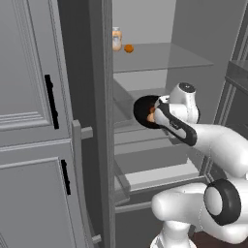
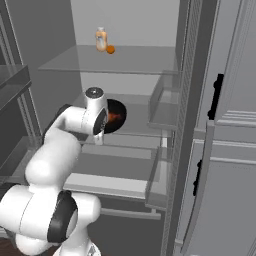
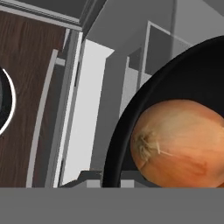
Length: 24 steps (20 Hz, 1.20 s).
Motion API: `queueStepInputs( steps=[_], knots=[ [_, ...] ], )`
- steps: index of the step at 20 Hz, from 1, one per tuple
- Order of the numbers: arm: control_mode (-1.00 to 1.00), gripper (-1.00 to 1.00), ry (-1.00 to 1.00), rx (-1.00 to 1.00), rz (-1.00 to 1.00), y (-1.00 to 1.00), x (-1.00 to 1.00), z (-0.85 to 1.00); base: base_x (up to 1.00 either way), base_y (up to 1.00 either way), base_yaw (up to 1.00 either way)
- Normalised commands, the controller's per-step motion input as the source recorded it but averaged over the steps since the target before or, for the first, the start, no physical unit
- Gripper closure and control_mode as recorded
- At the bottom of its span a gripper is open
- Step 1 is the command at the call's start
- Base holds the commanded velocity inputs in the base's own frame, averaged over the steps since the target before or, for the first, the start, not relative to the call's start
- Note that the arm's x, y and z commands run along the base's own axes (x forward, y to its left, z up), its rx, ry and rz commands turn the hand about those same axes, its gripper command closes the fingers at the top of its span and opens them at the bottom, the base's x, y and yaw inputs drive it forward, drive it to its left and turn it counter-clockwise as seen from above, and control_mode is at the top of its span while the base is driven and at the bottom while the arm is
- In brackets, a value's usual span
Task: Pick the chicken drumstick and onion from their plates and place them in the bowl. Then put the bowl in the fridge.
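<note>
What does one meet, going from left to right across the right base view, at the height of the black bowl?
Robot arm → black bowl → fridge inner wall → black bar handle on the panelled door.

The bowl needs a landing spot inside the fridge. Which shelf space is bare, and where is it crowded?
The upper glass shelf is bare in front of and right of the bottle and orange fruit at its back. The lower shelves below the black bowl look bare. Crowded: the arm and bowl at mid height.
</note>
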Motion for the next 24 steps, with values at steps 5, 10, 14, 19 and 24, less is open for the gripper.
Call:
queueStepInputs(
  steps=[5,10,14,19,24],
  knots=[
    [-1.00,1.00,0.00,0.00,0.05,0.12,0.79,-0.20,0.00,0.00,0.00],
    [-1.00,1.00,0.00,0.00,0.04,0.06,0.54,-0.34,0.00,0.00,0.00],
    [-1.00,1.00,0.00,0.00,0.04,0.04,0.48,-0.41,0.00,0.00,0.00],
    [-1.00,1.00,0.00,0.00,0.02,0.01,0.67,-0.10,0.00,0.00,0.00],
    [-1.00,1.00,0.00,0.00,0.00,0.01,0.77,-0.06,0.00,0.00,0.00]
  ],
)
